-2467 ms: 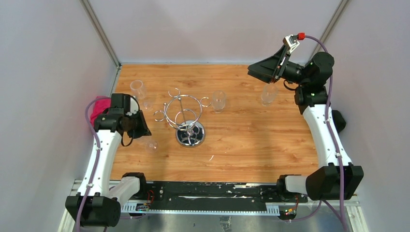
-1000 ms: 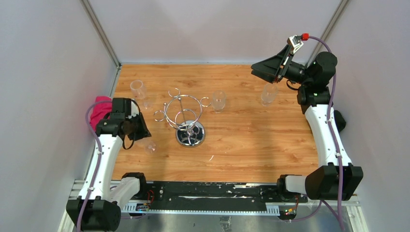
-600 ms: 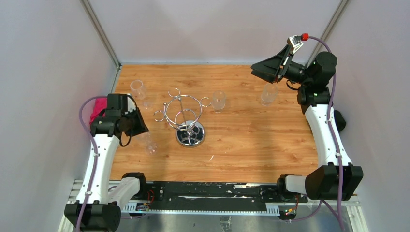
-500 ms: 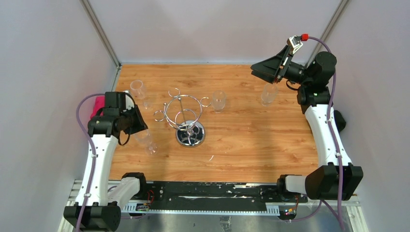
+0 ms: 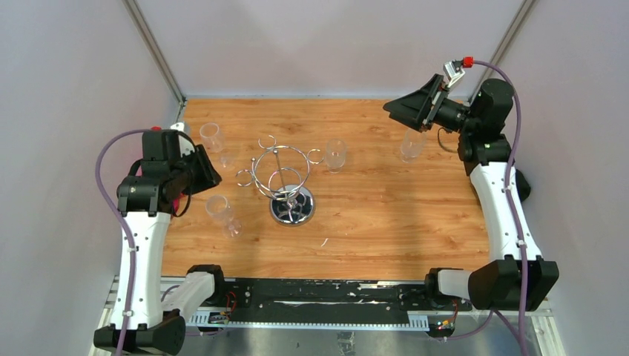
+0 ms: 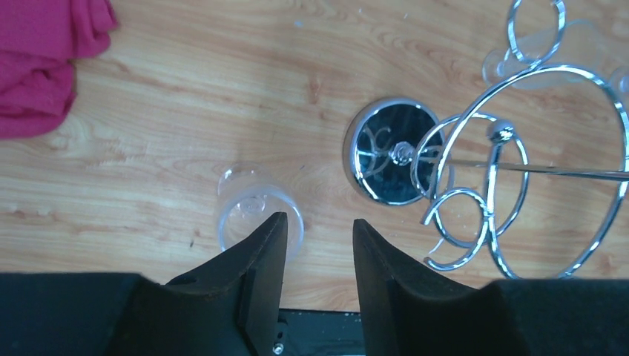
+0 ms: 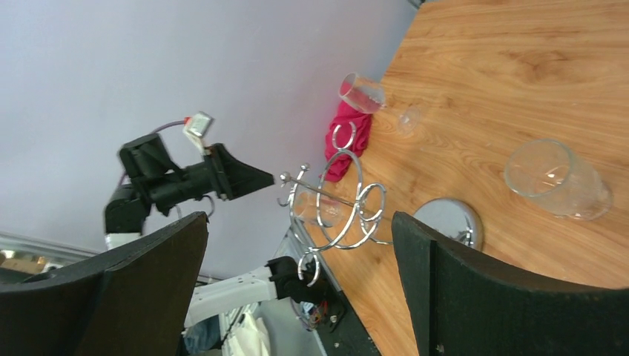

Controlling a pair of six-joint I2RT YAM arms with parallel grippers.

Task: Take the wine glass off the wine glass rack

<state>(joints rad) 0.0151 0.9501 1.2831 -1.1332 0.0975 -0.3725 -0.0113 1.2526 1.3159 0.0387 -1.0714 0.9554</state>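
Note:
The chrome wine glass rack (image 5: pixel 280 176) stands mid-table on its round mirrored base (image 5: pixel 292 209); no glass hangs on its hooks. A clear wine glass (image 5: pixel 220 211) stands on the wood left of the base. My left gripper (image 5: pixel 202 169) is open and empty, raised above and behind that glass. In the left wrist view the glass (image 6: pixel 256 211) sits just beyond my left fingertip (image 6: pixel 276 222), with the rack base (image 6: pixel 393 152) to its right. My right gripper (image 5: pixel 394 110) is wide open and empty, high at the back right. The right wrist view shows the rack (image 7: pixel 341 196).
Three more clear glasses (image 5: pixel 412 144) stand on the table: back left (image 5: pixel 211 136), right of the rack (image 5: pixel 335 154), and under my right gripper. A pink cloth (image 6: pixel 44 59) lies at the left edge. Grey walls enclose the table on three sides.
My left arm has risen and drawn back to the left, away from the front-left glass, which now stands alone on the wood. The right gripper has barely moved.

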